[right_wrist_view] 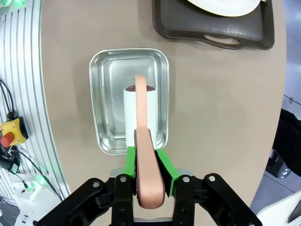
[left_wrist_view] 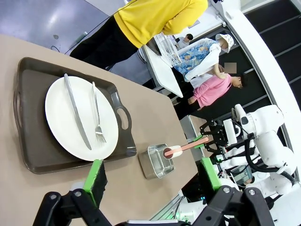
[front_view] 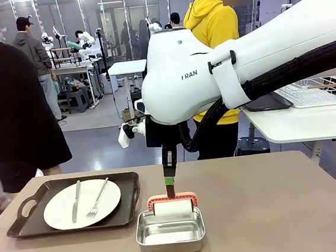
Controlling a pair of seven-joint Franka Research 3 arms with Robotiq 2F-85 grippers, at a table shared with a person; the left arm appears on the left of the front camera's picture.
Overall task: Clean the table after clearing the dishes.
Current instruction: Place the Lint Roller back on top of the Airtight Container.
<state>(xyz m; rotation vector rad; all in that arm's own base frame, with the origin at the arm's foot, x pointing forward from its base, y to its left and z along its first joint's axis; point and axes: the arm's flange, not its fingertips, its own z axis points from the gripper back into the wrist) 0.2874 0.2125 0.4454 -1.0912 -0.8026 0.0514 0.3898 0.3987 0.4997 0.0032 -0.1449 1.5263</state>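
The counter [front_view: 271,205], a large rectangular table with a plain matte taupe-brown top, filled the lower half of my front view. On its left part, as the robot faced it, sat a dark brown rectangular tray [front_view: 129,198] with cut-out handles. On the tray lay a round white plate [front_view: 86,199]. A steel knife [front_view: 75,201] and a steel fork [front_view: 97,198] lay side by side across the plate, the knife on the left and the fork's tines toward the robot.

Just right of the tray and apart from it, near the middle of the counter, stood a small rectangular steel pan [front_view: 170,243]. A lint roller [front_view: 173,209] with a white roll and a salmon-pink handle [right_wrist_view: 141,108] sat over the pan's far end. I could not tell whether the roll touched the metal.

The right end effector [front_view: 170,188] pointed straight down over the pan. Its green-padded fingers [right_wrist_view: 162,162] were clamped on the salmon-pink handle, one on each side. The right arm's white body reached in from the right across the upper part of the front view.

The left end effector [left_wrist_view: 151,175] hung above the counter, its fingers spread wide with nothing between them. Its wrist view looked over the tray, plate and pan.

Beyond the counter's far edge stood a person [front_view: 208,21] in a yellow hooded top and dark trousers. Behind and to the right was a white table [front_view: 293,126] carrying a white wire rack [front_view: 319,90].
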